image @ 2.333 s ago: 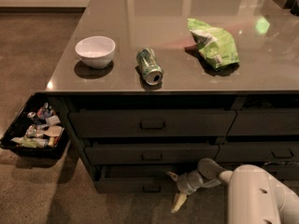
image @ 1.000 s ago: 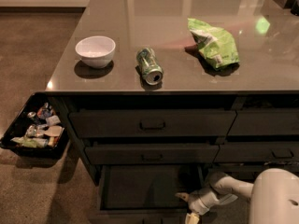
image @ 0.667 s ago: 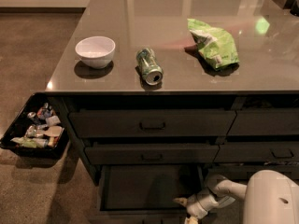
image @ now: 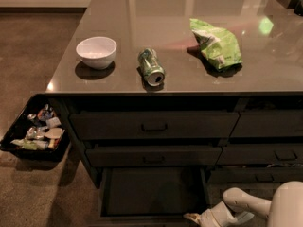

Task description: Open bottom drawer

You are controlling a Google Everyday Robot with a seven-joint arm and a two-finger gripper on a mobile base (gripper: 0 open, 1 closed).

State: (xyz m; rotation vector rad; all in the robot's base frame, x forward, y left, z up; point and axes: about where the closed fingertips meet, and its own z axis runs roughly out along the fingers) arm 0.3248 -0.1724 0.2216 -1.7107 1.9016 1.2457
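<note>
The bottom drawer (image: 154, 191) was pulled out at the foot of the wide stack, under the counter (image: 265, 74). Its long side ran left to right, and its front faced the camera. The gripper (image: 194, 217) sat low at the drawer's front right corner. I could not tell if it was holding on or had let go.

No readable text on can (image: 151, 66) or bag (image: 216, 42); end effector (image: 194, 216) beside open bottom drawer (image: 154, 191).

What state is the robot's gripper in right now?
Gripper: cannot be told; it is by the front right corner of the open bottom drawer.
</note>
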